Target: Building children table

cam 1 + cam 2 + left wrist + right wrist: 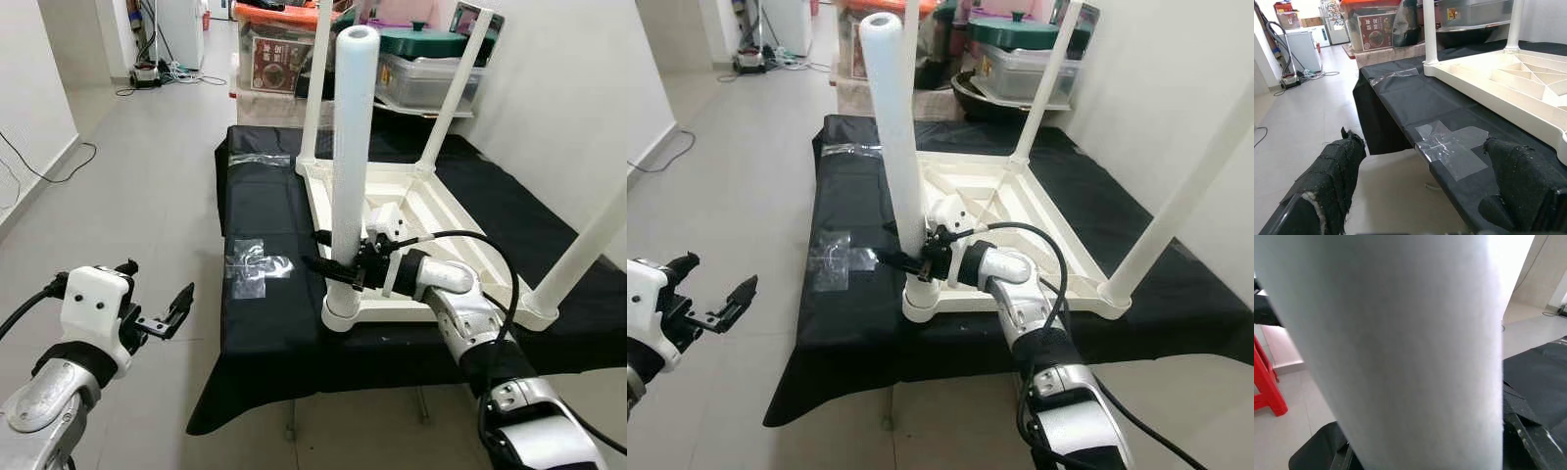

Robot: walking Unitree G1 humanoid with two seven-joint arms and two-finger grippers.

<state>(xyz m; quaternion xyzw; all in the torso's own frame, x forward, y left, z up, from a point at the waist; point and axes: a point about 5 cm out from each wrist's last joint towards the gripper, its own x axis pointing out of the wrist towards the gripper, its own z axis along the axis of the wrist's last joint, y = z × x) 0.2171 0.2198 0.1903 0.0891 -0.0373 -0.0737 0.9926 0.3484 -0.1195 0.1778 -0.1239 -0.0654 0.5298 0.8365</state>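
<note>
The right gripper [338,266] clamps its black fingers around the near white plastic table leg [351,147], low, just above its socket in the upturned cream plastic tabletop [431,211]; the forearm reaches in level. The left gripper [162,315] hangs wide open, holding nothing, beside the black-draped bench [255,211].

You're looking down at a long bench draped in black cloth [265,323], the fabric hanging over its near edge toward the pale tiled floor [147,186]. Right on the cloth lies the cream plastic children's table top [431,211], flipped underside up, its ribbed frame facing you and white tubular legs rising from its corners. Left of it, a crossed patch of clear tape [253,266] is stuck to the cloth, and another clear tape strip [257,160] sits at the far end.
</note>
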